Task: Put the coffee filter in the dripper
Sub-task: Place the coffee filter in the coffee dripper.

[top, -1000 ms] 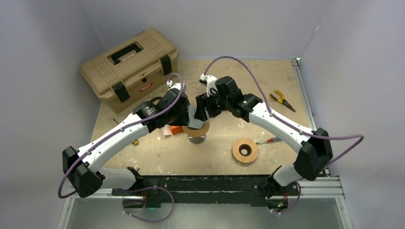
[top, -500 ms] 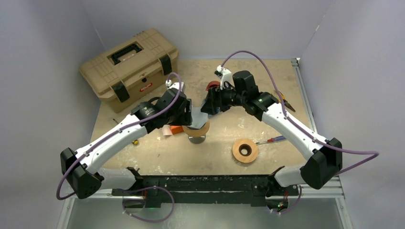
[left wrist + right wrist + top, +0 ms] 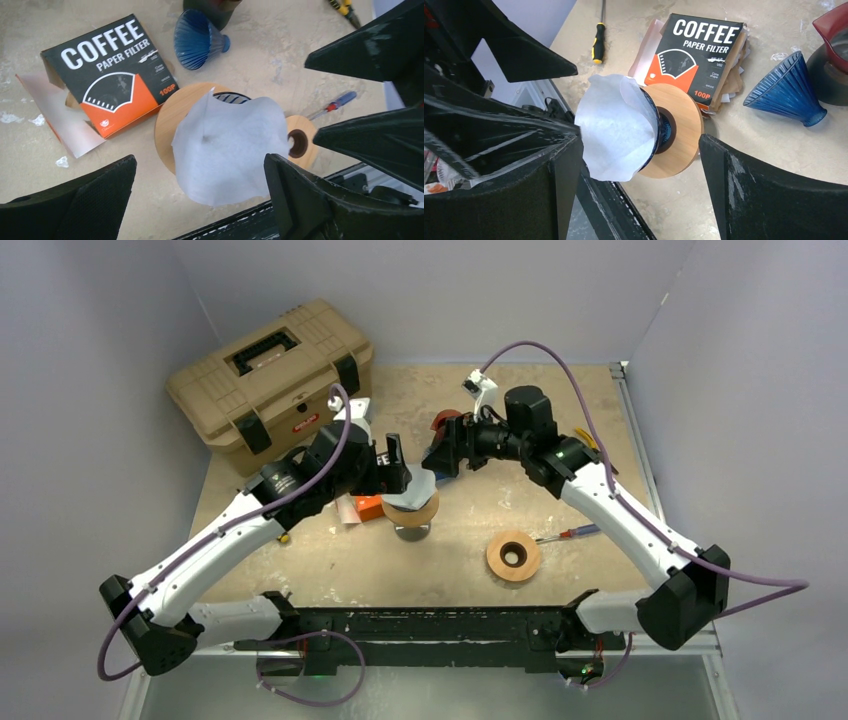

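Pincers, seen overhead: left pincer (image 3: 392, 455) and right pincer (image 3: 442, 453) flank the coffee filter (image 3: 418, 483), their gaps unclear. Left wrist: released wide, filter draped over the dripper (image 3: 167, 127) (rim mostly hidden). Right wrist: likewise released, and the dripper's dark cone shows.

**One camera overhead, two riding the wrists**

The top camera hangs high behind the black base rail (image 3: 420, 625) and looks down and forward over the whole table (image 3: 560, 390). The left wrist camera peers down between its own dark fingers (image 3: 65, 210), close above the white filter (image 3: 225, 150). The right wrist camera faces that filter from the opposite side, slightly further off. Both wrist views share the filter box (image 3: 112, 70), the wooden stand (image 3: 167, 125) and the blue cone (image 3: 195, 40). The overhead view holds that same spot at its middle, small and partly under the arms
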Motion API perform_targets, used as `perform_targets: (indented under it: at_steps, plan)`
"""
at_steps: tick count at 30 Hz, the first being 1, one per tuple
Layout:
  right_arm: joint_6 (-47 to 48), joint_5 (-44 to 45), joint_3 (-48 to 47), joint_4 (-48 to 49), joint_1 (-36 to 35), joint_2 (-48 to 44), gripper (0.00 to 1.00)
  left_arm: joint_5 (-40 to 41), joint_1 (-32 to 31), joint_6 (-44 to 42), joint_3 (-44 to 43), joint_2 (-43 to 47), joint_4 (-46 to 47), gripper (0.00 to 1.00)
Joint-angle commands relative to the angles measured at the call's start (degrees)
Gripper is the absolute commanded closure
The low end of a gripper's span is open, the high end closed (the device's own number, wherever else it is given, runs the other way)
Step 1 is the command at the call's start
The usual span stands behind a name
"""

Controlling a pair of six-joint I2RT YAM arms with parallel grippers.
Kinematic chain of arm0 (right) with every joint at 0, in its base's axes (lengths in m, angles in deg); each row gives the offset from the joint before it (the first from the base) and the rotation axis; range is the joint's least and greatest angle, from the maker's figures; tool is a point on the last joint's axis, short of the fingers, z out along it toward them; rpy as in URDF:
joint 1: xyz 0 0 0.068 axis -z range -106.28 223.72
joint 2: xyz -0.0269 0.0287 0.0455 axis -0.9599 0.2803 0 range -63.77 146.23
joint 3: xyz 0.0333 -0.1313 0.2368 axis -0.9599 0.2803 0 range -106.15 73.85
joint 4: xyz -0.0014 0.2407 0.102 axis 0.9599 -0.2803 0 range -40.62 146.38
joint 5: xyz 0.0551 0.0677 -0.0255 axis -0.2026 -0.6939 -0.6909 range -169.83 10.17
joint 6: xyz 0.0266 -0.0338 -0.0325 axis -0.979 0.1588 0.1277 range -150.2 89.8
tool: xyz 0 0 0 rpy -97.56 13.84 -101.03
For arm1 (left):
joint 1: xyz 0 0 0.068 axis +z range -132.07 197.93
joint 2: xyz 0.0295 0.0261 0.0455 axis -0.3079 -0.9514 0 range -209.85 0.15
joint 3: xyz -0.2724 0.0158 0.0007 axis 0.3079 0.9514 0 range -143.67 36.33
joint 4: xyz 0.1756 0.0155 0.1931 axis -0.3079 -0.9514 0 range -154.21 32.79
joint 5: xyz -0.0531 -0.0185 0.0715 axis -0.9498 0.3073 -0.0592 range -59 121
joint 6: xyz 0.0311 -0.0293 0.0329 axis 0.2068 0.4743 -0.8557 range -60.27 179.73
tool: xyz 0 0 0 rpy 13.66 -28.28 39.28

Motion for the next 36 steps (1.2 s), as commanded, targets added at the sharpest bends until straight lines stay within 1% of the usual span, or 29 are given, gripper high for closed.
perform_targets:
  at_steps: [1,7,15,18,23,36]
  plan:
    - [-1.27,-1.13,0.89,3.12,0.82,-2.19,0.10,-2.22,0.41,0.89,1.06,3.85,7.48,0.01]
    - [-1.08,0.88,1.27,2.93,1.12,-2.95,0.04,-3.79,0.57,1.07,3.26,6.49,12.17,0.00]
    - [-1.07,1.21,1.85,3.51,1.38,-2.90,0.02,-8.79,2.83,0.56,4.30,6.49,15.22,0.00]
    - [-0.92,3.03,2.08,3.44,1.44,-3.04,0.02,-11.43,5.44,1.02,5.26,6.90,16.43,0.01]
    - [-0.18,6.70,1.77,2.01,1.53,-3.12,0.02,-16.41,12.13,1.58,7.10,8.21,16.89,0.01]
    - [-1.11,15.04,2.61,0.33,2.19,-4.94,0.02,-13.82,18.01,1.98,9.61,9.75,13.09,0.00]
